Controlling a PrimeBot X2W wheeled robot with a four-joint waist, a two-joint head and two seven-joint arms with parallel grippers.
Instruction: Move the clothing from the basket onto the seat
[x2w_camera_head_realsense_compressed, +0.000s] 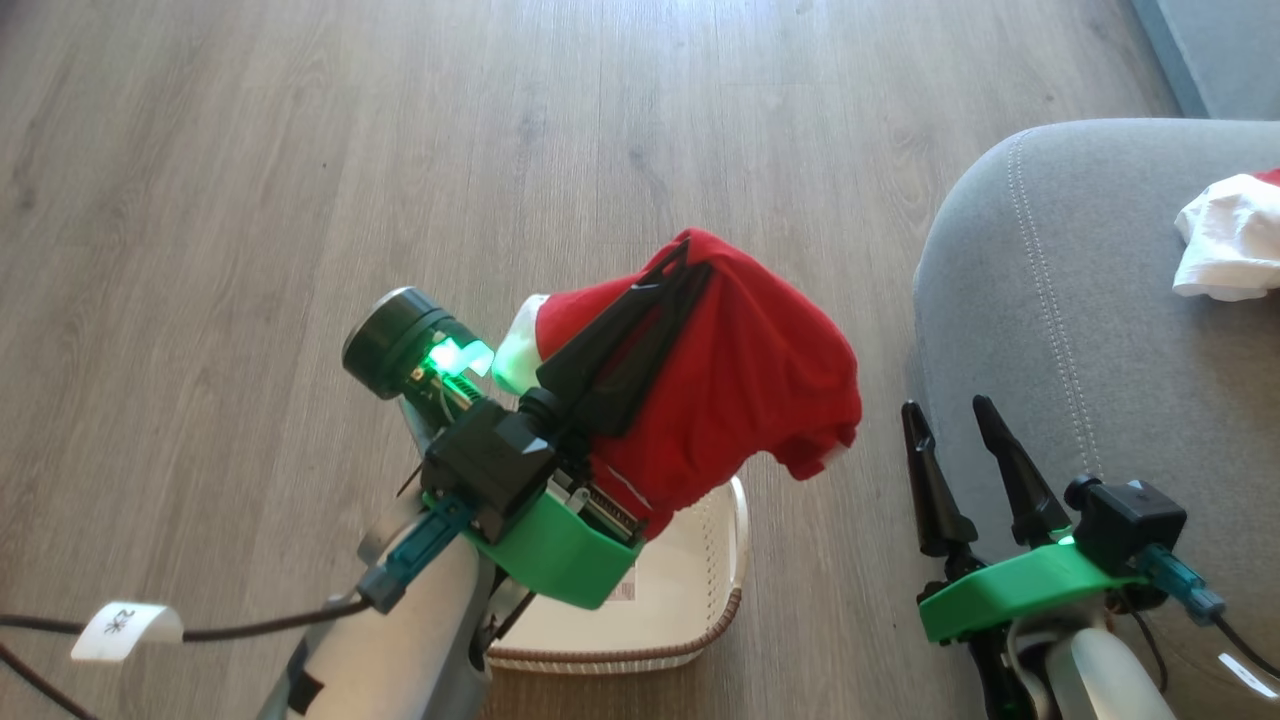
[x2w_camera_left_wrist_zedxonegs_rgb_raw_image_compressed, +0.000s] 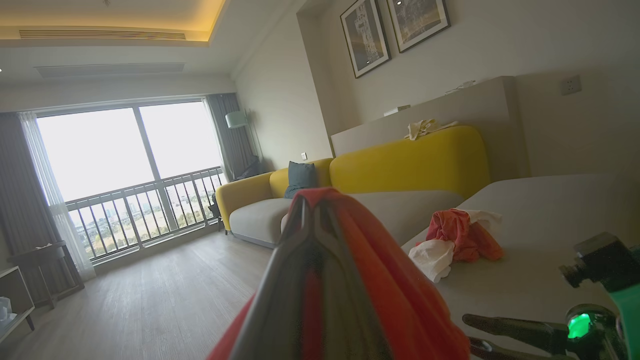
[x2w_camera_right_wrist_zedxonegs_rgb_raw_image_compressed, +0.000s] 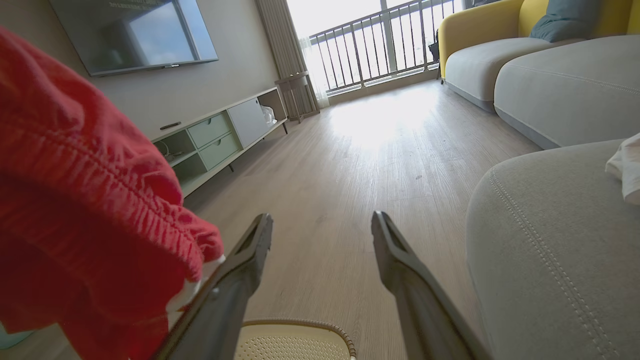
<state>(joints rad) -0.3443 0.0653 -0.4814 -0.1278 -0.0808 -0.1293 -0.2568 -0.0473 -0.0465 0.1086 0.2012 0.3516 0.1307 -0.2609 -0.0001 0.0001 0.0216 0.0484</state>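
Note:
My left gripper (x2w_camera_head_realsense_compressed: 692, 252) is shut on a red garment with white trim (x2w_camera_head_realsense_compressed: 745, 375), which hangs from its fingers above the cream basket (x2w_camera_head_realsense_compressed: 690, 590) on the floor. In the left wrist view the red cloth (x2w_camera_left_wrist_zedxonegs_rgb_raw_image_compressed: 395, 295) drapes over the closed fingers. A second red-and-white garment (x2w_camera_head_realsense_compressed: 1232, 238) lies on the grey seat (x2w_camera_head_realsense_compressed: 1060, 330) at the right; it also shows in the left wrist view (x2w_camera_left_wrist_zedxonegs_rgb_raw_image_compressed: 457, 240). My right gripper (x2w_camera_head_realsense_compressed: 948, 403) stands open and empty beside the seat's rounded corner, with the basket rim (x2w_camera_right_wrist_zedxonegs_rgb_raw_image_compressed: 295, 325) just below its fingers (x2w_camera_right_wrist_zedxonegs_rgb_raw_image_compressed: 400, 260).
Wooden floor (x2w_camera_head_realsense_compressed: 400, 150) spreads ahead and to the left. A black cable with a white tag (x2w_camera_head_realsense_compressed: 125, 628) trails at the lower left. Farther off are a yellow sofa (x2w_camera_left_wrist_zedxonegs_rgb_raw_image_compressed: 400, 165), a TV cabinet (x2w_camera_right_wrist_zedxonegs_rgb_raw_image_compressed: 220, 135) and a balcony window (x2w_camera_left_wrist_zedxonegs_rgb_raw_image_compressed: 125, 170).

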